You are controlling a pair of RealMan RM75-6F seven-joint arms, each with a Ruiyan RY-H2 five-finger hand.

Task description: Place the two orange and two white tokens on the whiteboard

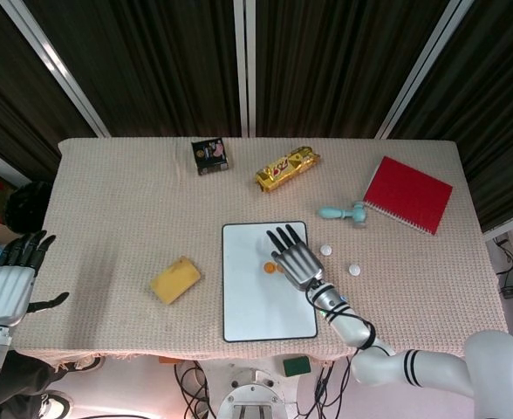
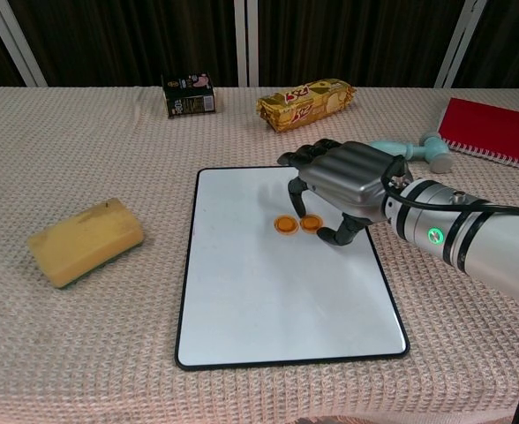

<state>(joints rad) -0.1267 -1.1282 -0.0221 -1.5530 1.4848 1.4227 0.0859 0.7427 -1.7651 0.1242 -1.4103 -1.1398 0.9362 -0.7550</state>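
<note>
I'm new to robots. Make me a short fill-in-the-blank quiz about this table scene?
1. The two orange tokens lie on the ____.
2. The two white tokens lie on the ____, right of the whiteboard.
3. The ____ hand slides one of the orange tokens.
4. The sponge is coloured ____.

Missing words: whiteboard; tablecloth; right; yellow
</note>
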